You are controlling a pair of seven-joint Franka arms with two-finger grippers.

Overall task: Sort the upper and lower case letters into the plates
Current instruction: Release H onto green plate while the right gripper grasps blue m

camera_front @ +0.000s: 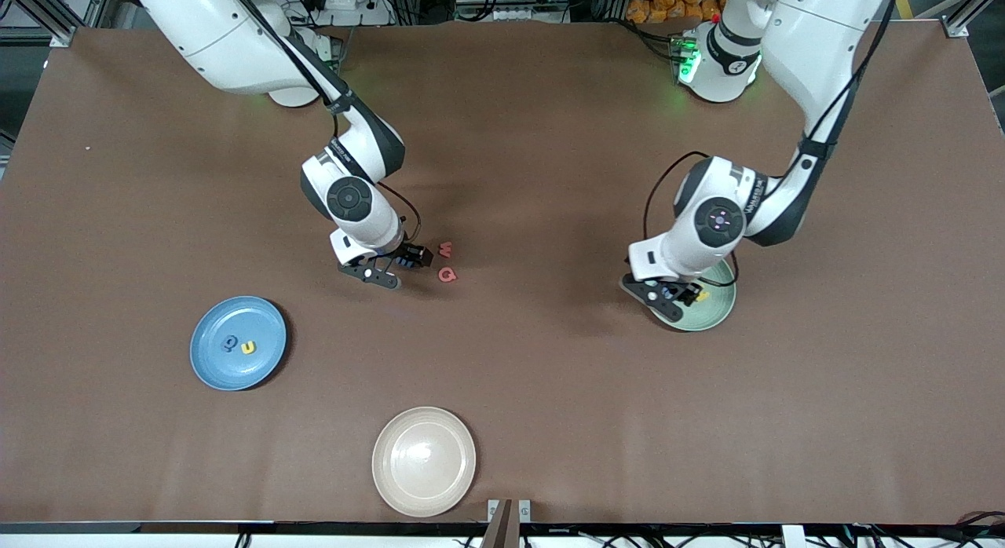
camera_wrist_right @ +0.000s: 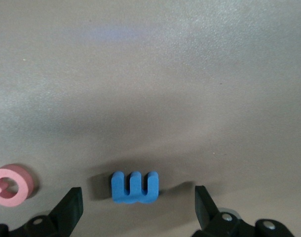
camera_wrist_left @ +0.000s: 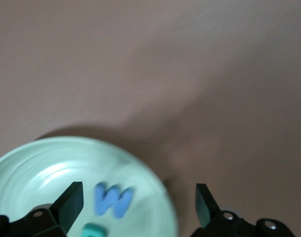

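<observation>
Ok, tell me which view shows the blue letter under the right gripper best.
The right wrist view: the blue letter lies in full on the bare table, between the open right gripper's fingers. The front view shows only a blue speck at that gripper. The left wrist view does not show it.

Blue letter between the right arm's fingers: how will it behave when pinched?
The blue letter looks like thick foam, so it is probably light and slightly squashy. It lies flat on the table, so rolling seems unlikely. The right gripper is open around it; its matte surface should hold.

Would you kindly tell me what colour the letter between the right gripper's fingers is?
Blue. The letter lies on the table, shown best in the right wrist view.
</observation>
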